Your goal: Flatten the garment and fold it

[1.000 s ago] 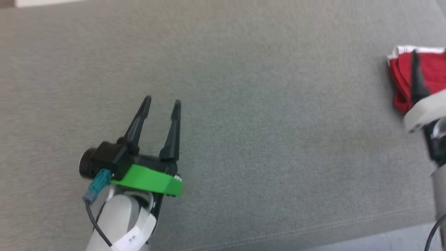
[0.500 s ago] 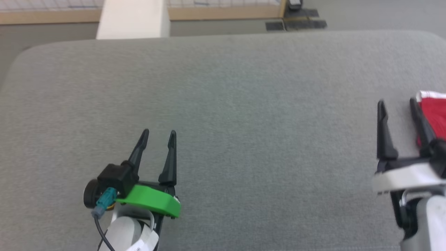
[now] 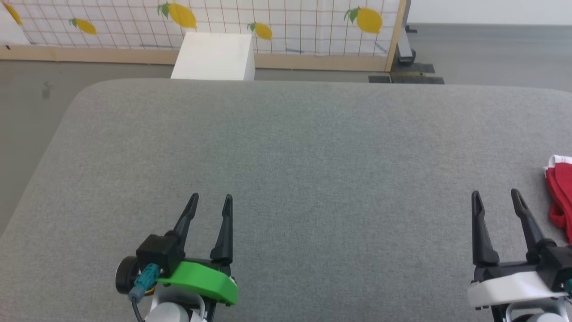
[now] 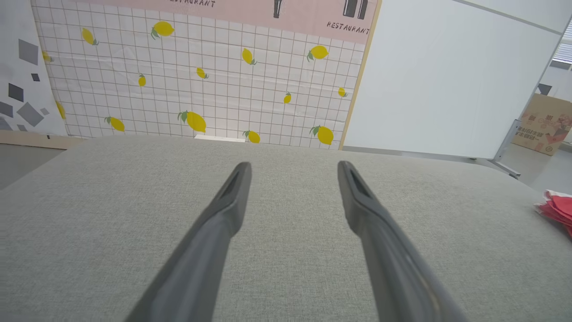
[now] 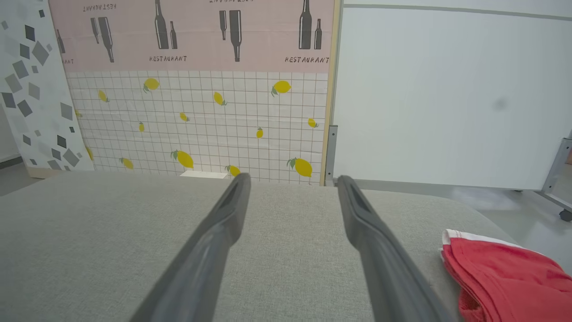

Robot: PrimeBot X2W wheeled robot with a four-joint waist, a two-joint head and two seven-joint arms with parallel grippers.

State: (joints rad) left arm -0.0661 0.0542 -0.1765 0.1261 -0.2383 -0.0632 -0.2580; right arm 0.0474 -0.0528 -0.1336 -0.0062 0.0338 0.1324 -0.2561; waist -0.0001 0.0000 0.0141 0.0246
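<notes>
garment [image 3: 560, 190]: seen folded on grey cushion [image 3: 286, 147] at right, just beside right gripper [image 3: 494, 192], untouched | tools: left gripper [image 3: 211, 197] and right gripper held wide open, nothing gripped | handling: judged soft, light, limp, slightly slippery; white-trimmed far edge judged best taken, fabric pinched low

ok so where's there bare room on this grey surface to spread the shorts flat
The grey surface is bare between the left hand and right hand and on to its far edge. Only the right edge is taken, by the folded red shorts.
</notes>
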